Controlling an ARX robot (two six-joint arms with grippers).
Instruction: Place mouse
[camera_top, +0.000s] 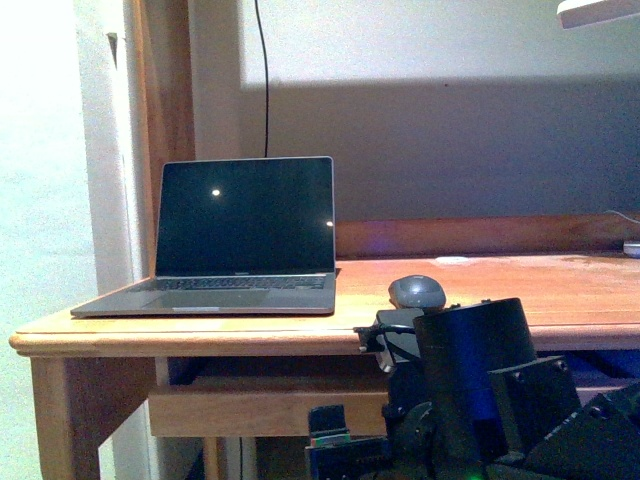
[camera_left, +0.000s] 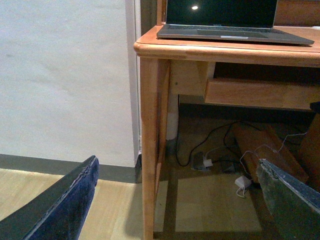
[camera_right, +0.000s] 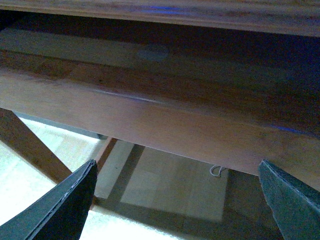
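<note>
On desk (camera_top: 560, 295): mouse (camera_top: 417, 291) right of laptop (camera_top: 235, 240); both pincers (camera_left: 175, 200) (camera_right: 175, 200) spread, empty.

An open laptop (camera_top: 235, 240) with a dark screen sits toward the left end of a wooden desk (camera_top: 560, 290), a black cable (camera_top: 264, 70) runs up the wall behind it, and tangled cords with a white charger (camera_left: 243, 182) lie on the floor underneath.
</note>
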